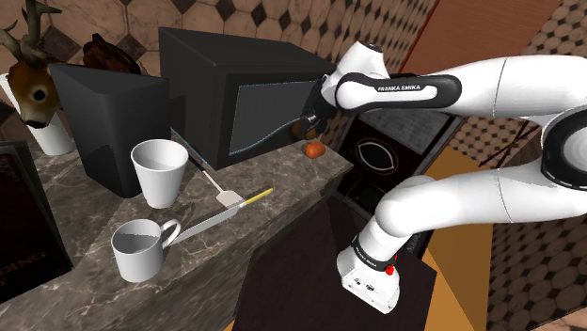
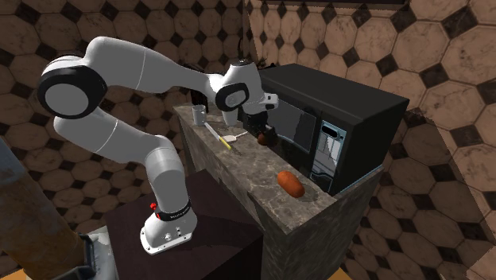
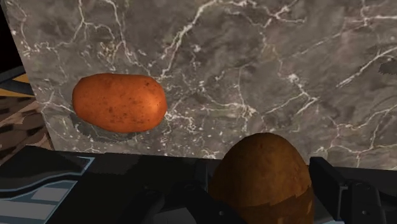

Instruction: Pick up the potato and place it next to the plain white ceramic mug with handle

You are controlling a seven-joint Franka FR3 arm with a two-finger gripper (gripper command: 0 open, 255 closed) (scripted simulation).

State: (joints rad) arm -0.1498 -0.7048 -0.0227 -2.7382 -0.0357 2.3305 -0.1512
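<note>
Around me the walls (image 2: 413, 40) are tiled in brown octagons with small dark diamonds between them. The counter (image 1: 292, 179) I work over is dark grey marble veined with white. A big black microwave (image 1: 216, 75) stands on it, the tiles behind it.

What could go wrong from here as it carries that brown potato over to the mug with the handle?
The spatula, the knife and the handleless cup lie between the brown potato and the mug; a low carry could knock them. The microwave stands close beside the jaws, so a wide swing might strike it. Cup and mug look alike, so it may choose wrongly.
</note>
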